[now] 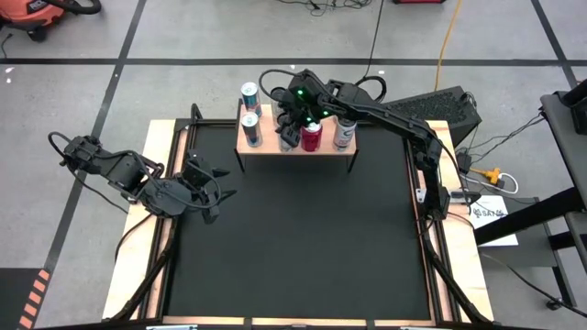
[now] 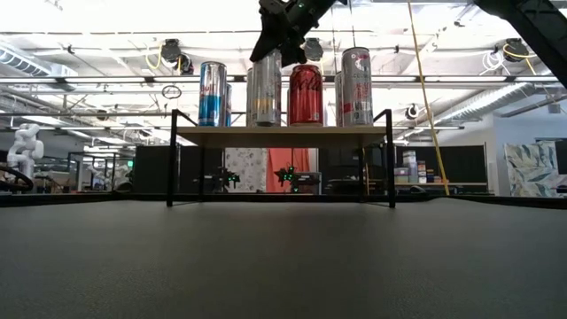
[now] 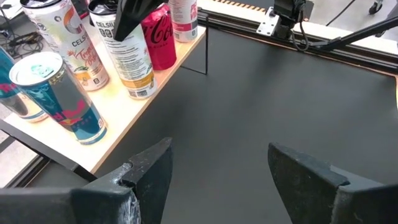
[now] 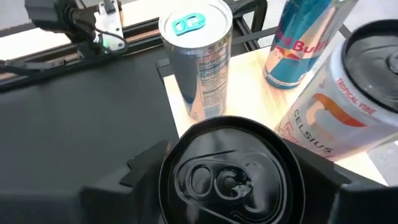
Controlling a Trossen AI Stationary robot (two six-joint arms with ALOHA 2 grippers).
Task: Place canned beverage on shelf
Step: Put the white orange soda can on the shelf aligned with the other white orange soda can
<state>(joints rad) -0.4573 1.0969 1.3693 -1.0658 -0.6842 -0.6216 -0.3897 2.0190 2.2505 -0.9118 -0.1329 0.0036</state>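
Note:
The shelf (image 2: 283, 136) stands at the far middle of the table on thin black legs, with several cans upright on its board. My right gripper (image 4: 230, 180) reaches over it from the far right and is shut on a white-and-yellow can with a black top (image 3: 132, 62). This can stands near the shelf's front edge, between a silver can (image 4: 199, 62) and a red can (image 2: 306, 93). My left gripper (image 3: 217, 168) hangs open over the black mat at the table's left, holding nothing. My right gripper has its two fingers on opposite sides of the can's upper wall, just below the rim (image 4: 169, 180). The fingers (image 3: 134, 15) slant down from the far right. The can stands upright with its base (image 3: 142, 92) on the shelf board.
A white Celsius can (image 4: 336, 112) and a blue can (image 4: 298, 43) stand close behind the gripped can. Another white can (image 2: 356, 84) is at the shelf's right end. The black mat (image 1: 293, 238) in front of the shelf lies bare, edged by wooden strips.

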